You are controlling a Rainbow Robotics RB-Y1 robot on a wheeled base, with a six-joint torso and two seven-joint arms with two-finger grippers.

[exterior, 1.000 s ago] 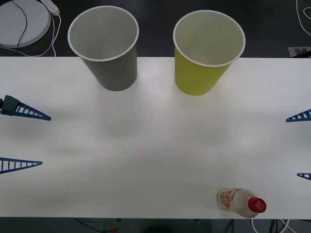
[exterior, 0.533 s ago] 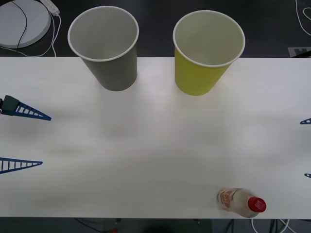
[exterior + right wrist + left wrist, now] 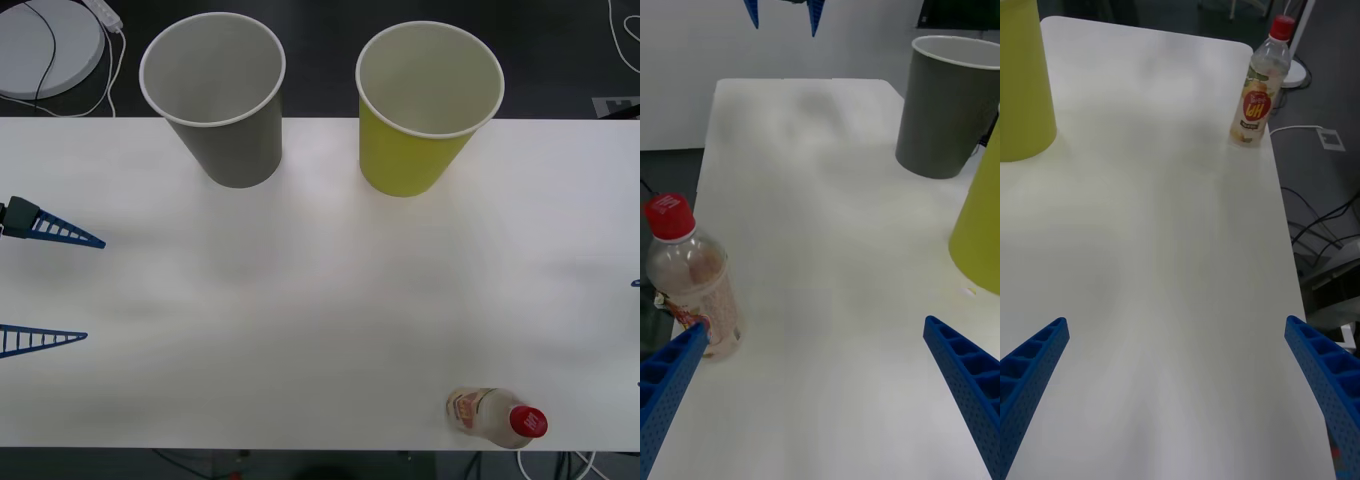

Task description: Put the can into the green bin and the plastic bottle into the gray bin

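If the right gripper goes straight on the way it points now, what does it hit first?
Probably nothing soon. The right gripper, open, points across the bare table toward the left gripper at the far side. The plastic bottle stands just beside one finger, so that finger might graze it; depth there is unclear.

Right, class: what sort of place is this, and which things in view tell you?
Probably a lab or test room: a bare white table, cables on a dark floor, and a round white base behind it.
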